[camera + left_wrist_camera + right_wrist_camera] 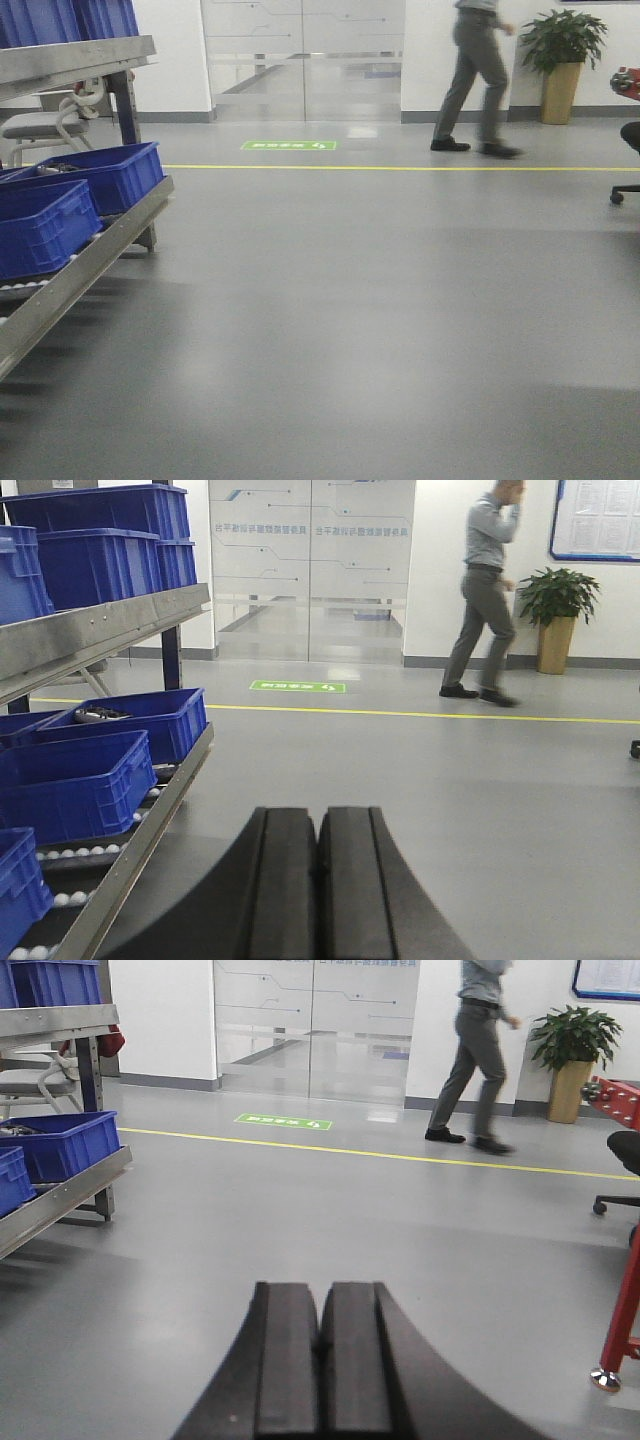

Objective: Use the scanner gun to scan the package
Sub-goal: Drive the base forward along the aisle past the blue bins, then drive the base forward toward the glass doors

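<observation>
No package and no scanner gun can be made out in any view. My left gripper (pixel 318 820) is shut and empty, its black fingers pressed together, pointing over the grey floor beside a roller rack. My right gripper (pixel 320 1295) is also shut and empty, pointing over bare floor. Neither gripper shows in the front view. A dark object (pixel 98 715) lies in the far blue bin (pixel 150 720) on the rack; I cannot tell what it is.
A metal roller rack (pixel 90 255) with blue bins (pixel 45 225) stands at the left. A person (pixel 478 75) walks at the back right near a potted plant (pixel 562 60). A yellow floor line (pixel 400 168), a chair base (pixel 625 190) and a red stand (pixel 625 1310) lie right.
</observation>
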